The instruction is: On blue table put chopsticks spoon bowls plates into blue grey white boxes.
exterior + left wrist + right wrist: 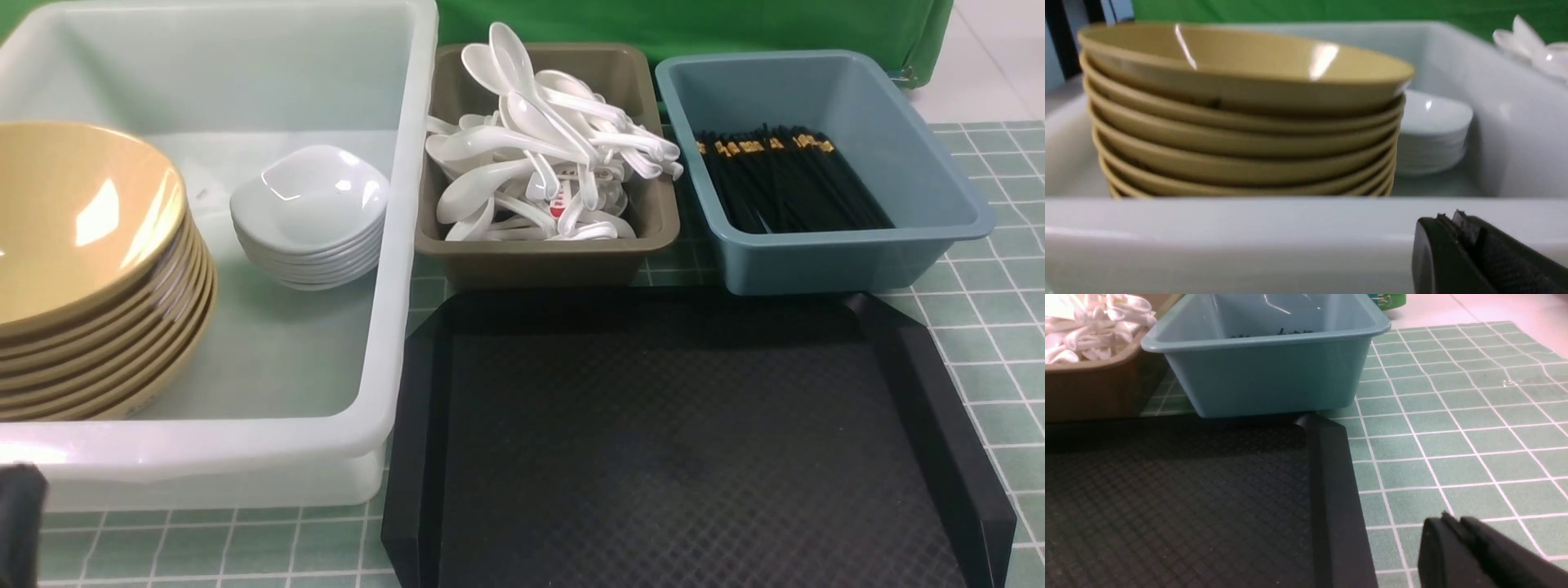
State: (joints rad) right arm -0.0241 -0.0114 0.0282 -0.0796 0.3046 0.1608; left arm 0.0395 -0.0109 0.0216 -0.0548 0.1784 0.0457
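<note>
Several stacked tan bowls (pixel 82 269) and a stack of white plates (pixel 310 216) stand inside the big white box (pixel 392 245). White spoons (pixel 539 155) are piled in the olive-grey box (pixel 547 253). Black chopsticks (pixel 784 184) with gold bands lie in the blue box (pixel 939 188). All boxes rest on the blue table (pixel 996 327). My left gripper (pixel 1449 216) is shut and empty, just outside the white box's near wall (pixel 1249 228), facing the bowls (pixel 1241 122). My right gripper (pixel 1451 517) hangs slightly open and empty over the table tiles (pixel 1453 457), beside the black tray.
A black textured tray (pixel 678 441) with raised rims lies in front of the grey and blue boxes, with nothing on it. A green backdrop (pixel 694 24) stands behind the boxes. A dark part of my left arm (pixel 20 523) shows at the near left corner.
</note>
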